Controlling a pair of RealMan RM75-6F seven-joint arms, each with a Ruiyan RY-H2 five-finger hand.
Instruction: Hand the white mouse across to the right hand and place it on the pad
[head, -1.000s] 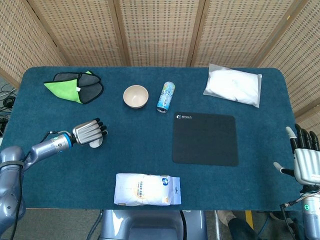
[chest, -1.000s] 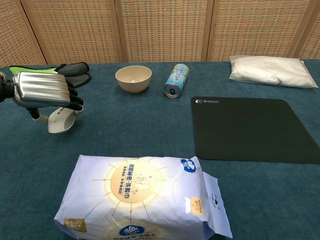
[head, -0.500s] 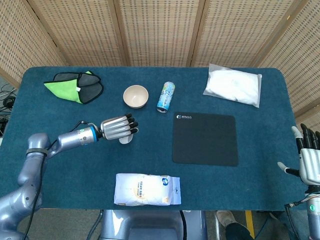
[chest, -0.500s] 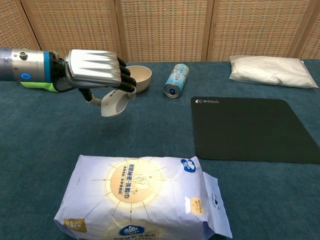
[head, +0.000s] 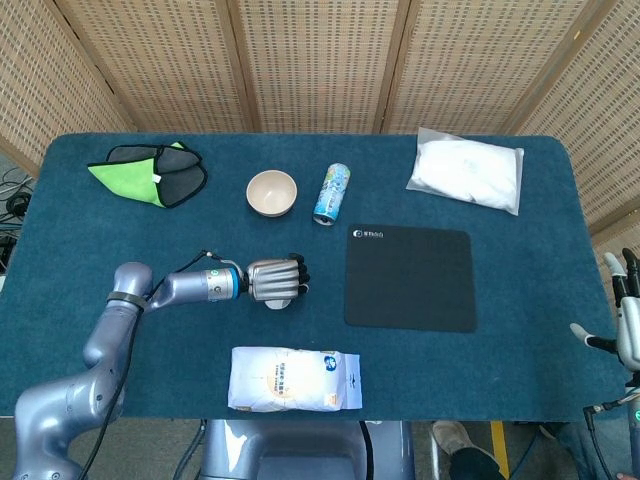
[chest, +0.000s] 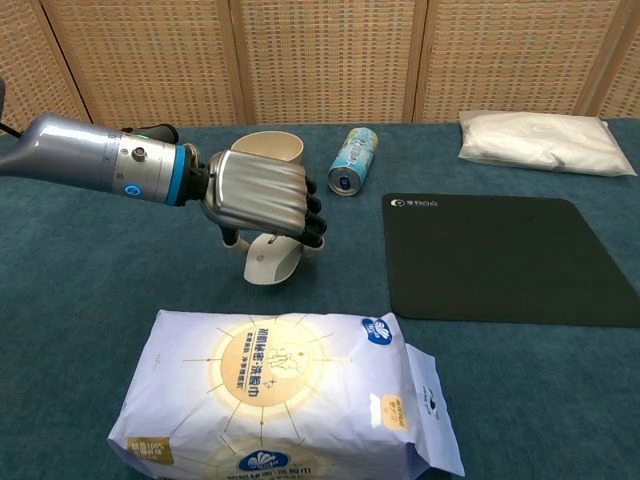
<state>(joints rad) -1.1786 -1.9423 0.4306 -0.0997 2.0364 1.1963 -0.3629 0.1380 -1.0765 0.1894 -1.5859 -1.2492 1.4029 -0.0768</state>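
Note:
My left hand (head: 275, 280) (chest: 265, 197) grips the white mouse (chest: 270, 260) (head: 279, 301) from above, near the middle of the table and just left of the black mouse pad (head: 410, 277) (chest: 505, 258). The mouse hangs under the curled fingers; whether it touches the cloth I cannot tell. My right hand (head: 627, 315) shows only at the far right edge of the head view, off the table, fingers spread and holding nothing. It does not appear in the chest view.
A white tissue pack (head: 294, 379) (chest: 285, 395) lies at the front edge, just below the left hand. A beige bowl (head: 272, 192), a lying can (head: 331, 193), a green and grey cloth (head: 148, 172) and a white bag (head: 466, 171) sit along the back.
My left hand has carried the mouse rightward across the table, from the left side to near the pad. The right hand has slid further toward the right edge of the head view.

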